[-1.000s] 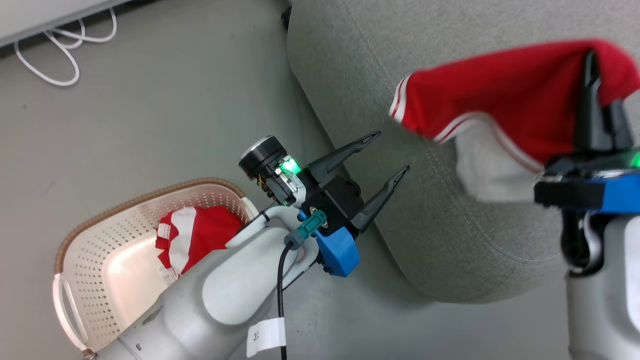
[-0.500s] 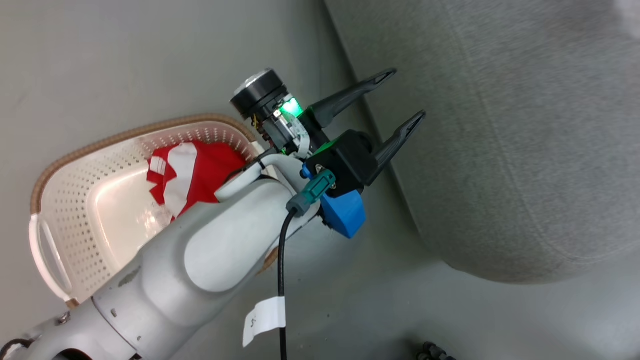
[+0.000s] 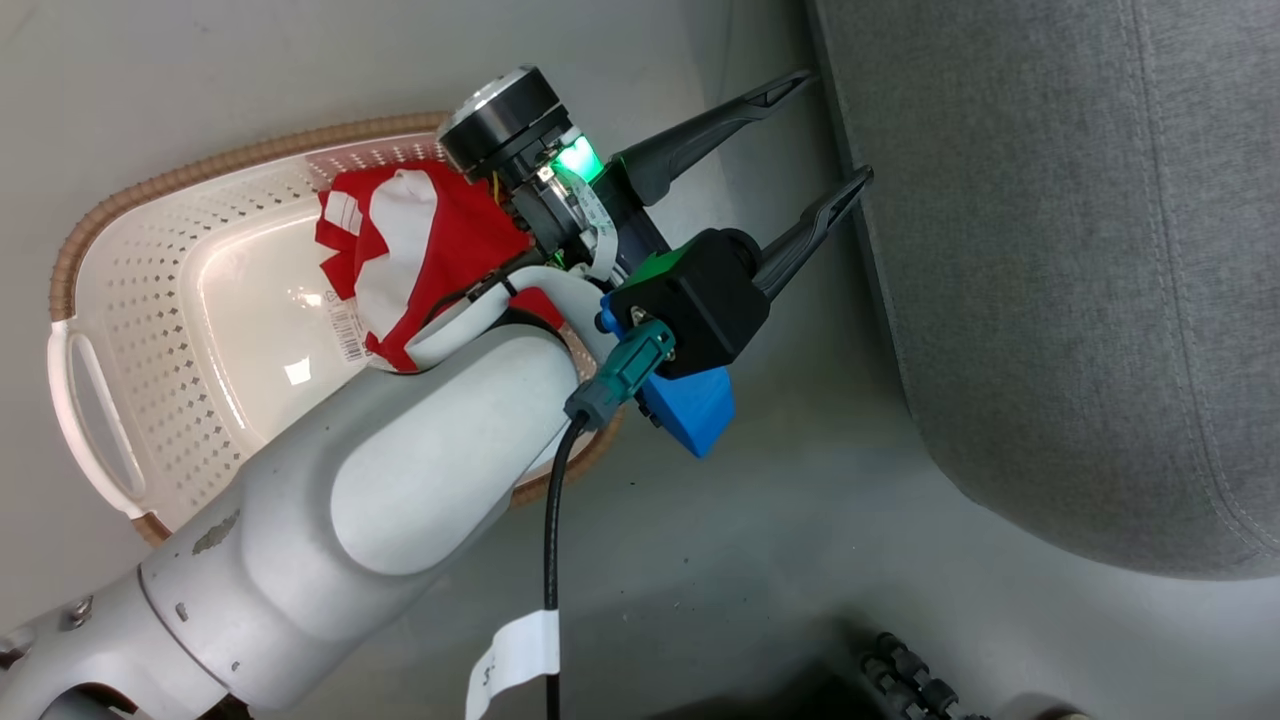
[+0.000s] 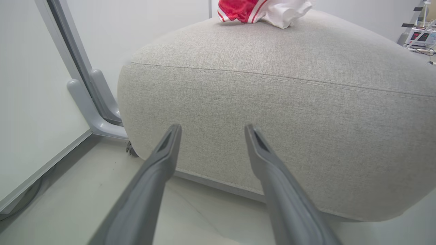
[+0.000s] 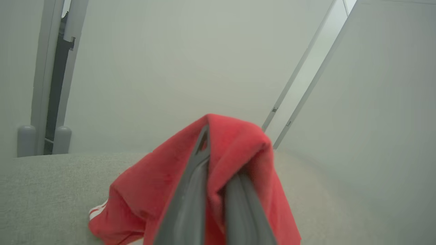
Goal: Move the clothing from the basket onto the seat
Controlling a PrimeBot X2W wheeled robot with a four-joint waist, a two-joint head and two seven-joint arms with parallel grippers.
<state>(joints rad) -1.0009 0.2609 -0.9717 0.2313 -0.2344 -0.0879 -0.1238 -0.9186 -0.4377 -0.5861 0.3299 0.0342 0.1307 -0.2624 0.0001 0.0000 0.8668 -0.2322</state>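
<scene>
A cream-white basket [image 3: 200, 165] with a brown rim stands on the floor at the left of the head view, with one red and white garment [image 3: 420, 240] in its right end. My left gripper [image 3: 832, 132] hangs open and empty between the basket and the grey seat [image 3: 1080, 250]. In the left wrist view the left gripper [image 4: 212, 127] points at the seat's side [image 4: 272, 102], and a second red garment [image 4: 259, 8] is on the seat's top. My right gripper [image 5: 218, 163] is shut on that garment [image 5: 238, 146], which drapes down over its fingers onto the seat [image 5: 41, 183].
A grey frame foot [image 4: 92, 112] and a caster [image 4: 131, 149] stand by the seat's left corner, against white wall panels. Lab equipment [image 4: 422, 34] sits beyond the seat. A dark ribbed part [image 3: 905, 665] lies at the head view's bottom edge.
The head camera has swung, so the right gripper and its red garment have left that view. The left gripper stays open beside the basket.
</scene>
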